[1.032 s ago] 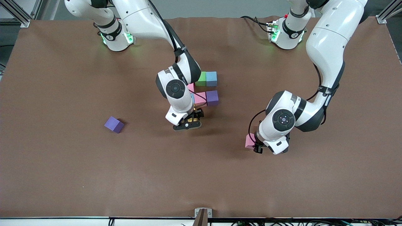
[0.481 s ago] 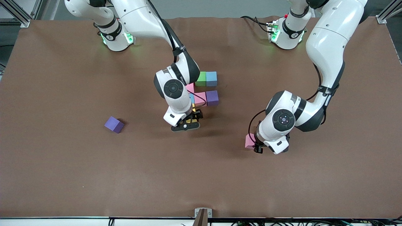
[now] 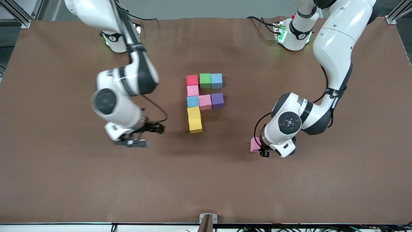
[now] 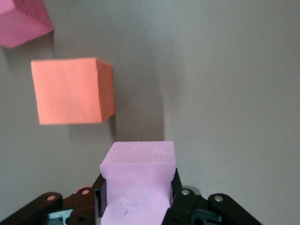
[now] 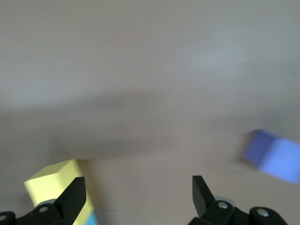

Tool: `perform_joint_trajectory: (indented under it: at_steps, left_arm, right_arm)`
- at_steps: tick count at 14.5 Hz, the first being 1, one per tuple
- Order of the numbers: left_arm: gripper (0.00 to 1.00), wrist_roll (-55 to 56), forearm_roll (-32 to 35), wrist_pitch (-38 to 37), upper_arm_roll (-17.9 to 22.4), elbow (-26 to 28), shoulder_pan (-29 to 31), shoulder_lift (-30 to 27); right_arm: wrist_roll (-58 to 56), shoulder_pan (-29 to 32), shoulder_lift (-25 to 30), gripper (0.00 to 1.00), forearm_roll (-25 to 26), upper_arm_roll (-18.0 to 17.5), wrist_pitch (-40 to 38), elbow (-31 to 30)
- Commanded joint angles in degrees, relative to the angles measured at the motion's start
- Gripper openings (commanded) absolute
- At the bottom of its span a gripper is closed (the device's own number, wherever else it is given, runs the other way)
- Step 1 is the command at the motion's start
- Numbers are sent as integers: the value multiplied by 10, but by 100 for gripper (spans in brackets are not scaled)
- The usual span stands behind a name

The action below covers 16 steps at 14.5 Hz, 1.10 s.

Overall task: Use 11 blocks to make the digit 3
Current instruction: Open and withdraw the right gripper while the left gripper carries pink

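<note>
Nine blocks lie touching in a figure: red (image 3: 192, 79), green (image 3: 205, 80) and blue (image 3: 216, 80) in a row, then a column of pink (image 3: 193, 90), blue (image 3: 193, 101) and two yellow (image 3: 195, 125), with pink (image 3: 205, 101) and purple (image 3: 217, 100) as an arm. My right gripper (image 3: 156, 128) hangs open and empty over bare table beside the yellow blocks (image 5: 56, 187). My left gripper (image 3: 261, 149) is shut on a pale pink block (image 4: 137, 187), low over the table. An orange block (image 4: 70, 91) lies just ahead of it.
A loose purple block (image 5: 274, 154) shows in the right wrist view; the right arm hides it in the front view. A deeper pink block (image 4: 23, 21) lies past the orange one. The brown mat (image 3: 206, 180) is bare nearer the front camera.
My right arm has swung away from the figure toward its own end of the table, uncovering the column with the two yellow blocks. My left gripper with the pink block has barely moved.
</note>
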State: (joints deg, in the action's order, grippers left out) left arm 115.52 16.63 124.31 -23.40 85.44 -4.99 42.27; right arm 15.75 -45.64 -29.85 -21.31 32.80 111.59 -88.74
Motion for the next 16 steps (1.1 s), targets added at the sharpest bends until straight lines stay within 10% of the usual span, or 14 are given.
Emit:
perform_joint_trajectory:
  at_steps: [1, 12, 16]
  left_arm:
    - [29, 47, -9, -12, -1, -8, -29, -3]
    - [29, 282, -5, -6, 13, -37, -157, 50]
    - [29, 304, -5, 1, 13, -38, -179, 61]
  right_arm:
    - [-90, -5, 33, 100, -3, 72, -62, -13]
    - [-232, -10, 42, 100, -3, 268, -244, 61]
    - [-226, 75, 57, 100, 0, 195, -267, 94]
